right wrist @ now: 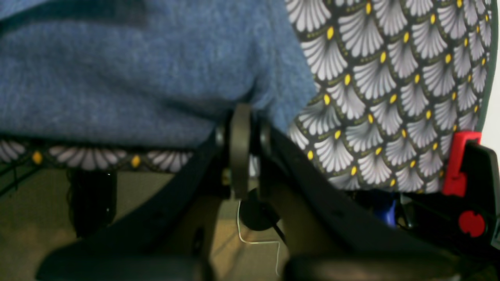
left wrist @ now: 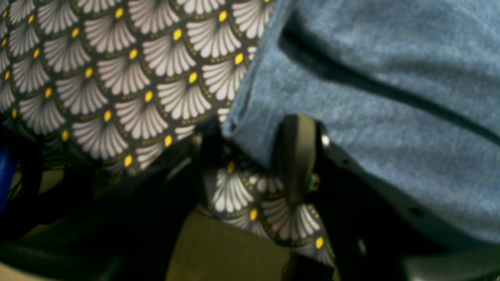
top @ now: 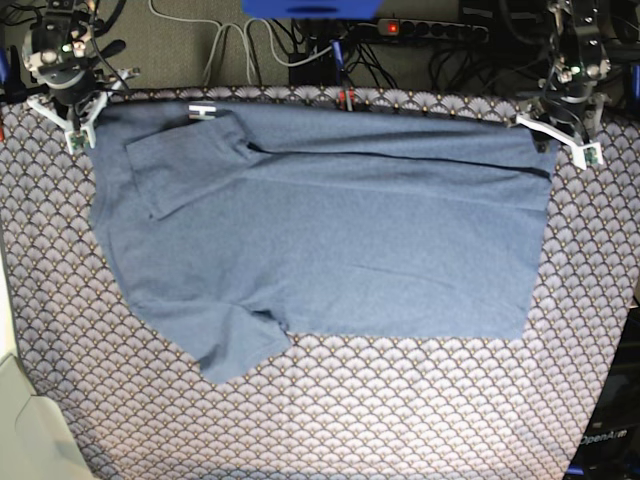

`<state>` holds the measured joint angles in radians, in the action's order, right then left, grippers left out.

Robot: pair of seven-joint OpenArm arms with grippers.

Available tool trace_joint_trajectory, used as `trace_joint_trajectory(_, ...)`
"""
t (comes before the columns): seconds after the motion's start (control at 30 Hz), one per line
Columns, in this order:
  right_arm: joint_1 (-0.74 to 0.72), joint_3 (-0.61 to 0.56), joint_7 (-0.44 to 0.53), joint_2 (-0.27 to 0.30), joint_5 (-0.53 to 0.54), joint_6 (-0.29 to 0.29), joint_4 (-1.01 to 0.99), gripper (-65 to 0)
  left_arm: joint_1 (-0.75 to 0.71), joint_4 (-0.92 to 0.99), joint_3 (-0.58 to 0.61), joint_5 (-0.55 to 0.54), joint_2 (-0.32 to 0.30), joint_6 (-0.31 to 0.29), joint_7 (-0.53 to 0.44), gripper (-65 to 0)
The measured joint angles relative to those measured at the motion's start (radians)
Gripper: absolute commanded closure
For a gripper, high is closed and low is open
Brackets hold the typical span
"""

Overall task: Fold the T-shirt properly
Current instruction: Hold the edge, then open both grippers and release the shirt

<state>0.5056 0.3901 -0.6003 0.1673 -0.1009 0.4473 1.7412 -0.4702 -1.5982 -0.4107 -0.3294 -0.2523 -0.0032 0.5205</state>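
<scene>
The slate-blue T-shirt [top: 340, 240] lies spread on the scallop-patterned table cover [top: 350, 420], its far strip folded over along the back edge. One sleeve [top: 185, 160] is folded inward at the far left, and the other sleeve [top: 235, 345] points toward the front. My right gripper [top: 75, 115] sits at the shirt's far left corner. In the right wrist view it [right wrist: 240, 113] is shut, with the T-shirt [right wrist: 117, 78] puckered at its tips. My left gripper [top: 560, 135] is at the far right corner. Its jaws [left wrist: 250, 136] stand apart around the T-shirt's [left wrist: 371, 97] corner.
Both grippers work at the table's back edge, where the cover [left wrist: 117, 78] drops off. A red clamp [right wrist: 461, 164] grips that edge by the right gripper. A power strip [top: 430, 30] and cables lie behind the table. A white object [top: 20, 420] sits at the front left.
</scene>
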Motion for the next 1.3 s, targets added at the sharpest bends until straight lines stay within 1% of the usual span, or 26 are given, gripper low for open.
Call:
trace_joint_trajectory(0.1, 0.000, 0.000, 0.010, -0.002, 0.000, 0.000, 0.000, 0.0, 0.000, 0.000, 0.000, 0.000, 0.000, 0.000, 0.000, -25.8)
trace_joint_trajectory(0.2, -0.001, 0.003, -0.006, -0.002, 0.000, -0.002, 0.000, 0.0, 0.002, 0.000, 0.000, 0.000, 0.000, 0.000, 0.000, -25.8)
trace_joint_trajectory(0.3, -0.013, 0.004, -0.045, -0.003, 0.004, -0.002, 0.002, 0.0, 0.011, 0.005, 0.000, 0.000, 0.000, 0.000, 0.003, -25.8)
trace_joint_trajectory(0.53, -0.015, 0.005, -0.051, -0.005, 0.008, -0.002, 0.004, 0.0, 0.011, 0.006, 0.000, 0.000, 0.000, 0.000, 0.003, -25.8)
trace_joint_trajectory(0.6, -0.015, 0.005, -0.055, -0.004, 0.032, -0.002, 0.004, 0.0, 0.011, 0.006, 0.000, 0.000, 0.000, 0.000, 0.003, -25.8)
trace_joint_trajectory(0.63, -0.015, 0.007, -0.059, -0.004, 0.047, -0.003, 0.004, -1.1, 0.011, 0.006, 0.000, 0.000, 0.000, 0.000, 0.003, -25.8)
trace_joint_trajectory(0.67, -0.015, 0.007, -0.066, -0.002, 0.057, -0.007, 0.004, -4.0, 0.011, 0.006, 0.000, 0.000, 0.000, 0.000, 0.003, -25.8)
trace_joint_trajectory(0.73, -0.018, 0.007, -0.075, -0.001, 0.067, 0.000, 0.004, -10.9, 0.012, 0.006, 0.000, 0.000, 0.000, 0.000, 0.003, -25.8)
trace_joint_trajectory(0.77, -0.020, 0.010, -0.080, -0.001, 0.063, 0.011, 0.006, -15.5, 0.013, 0.005, 0.000, 0.000, 0.000, 0.000, 0.005, -25.8)
trace_joint_trajectory(0.87, -0.020, 0.021, -0.090, -0.006, 0.064, 0.114, 0.032, -27.7, 0.013, 0.003, 0.000, 0.001, 0.000, 0.000, 0.008, -25.8)
trace_joint_trajectory(0.9, -0.020, 0.034, -0.093, -0.016, 0.073, 0.134, 0.041, -30.2, 0.013, 0.003, 0.000, 0.001, 0.000, 0.000, 0.008, -25.8)
trace_joint_trajectory(0.93, -0.020, 0.045, -0.099, -0.032, 0.079, 0.140, 0.051, -32.1, 0.013, 0.003, 0.000, 0.001, 0.000, 0.000, 0.007, -25.9)
trace_joint_trajectory(1.0, -0.018, 0.064, -0.114, -0.043, 0.078, 0.148, 0.068, -33.9, 0.013, 0.003, 0.000, 0.001, 0.000, 0.000, 0.008, -26.0)
trace_joint_trajectory(1.1, -0.017, 0.077, -0.113, -0.042, 0.078, 0.148, 0.088, -34.2, 0.013, -0.002, -0.019, 0.000, 0.003, -0.001, 0.022, -26.1)
trace_joint_trajectory(1.23, -0.018, 0.084, -0.111, -0.041, 0.079, 0.149, 0.090, -34.2, 0.013, -0.026, -0.092, -0.081, 0.031, -0.001, 0.040, -26.2)
trace_joint_trajectory(1.3, -0.017, 0.106, -0.111, -0.041, 0.079, 0.151, 0.090, -34.2, 0.010, -0.045, -0.127, -0.111, 0.031, -0.003, 0.044, -26.2)
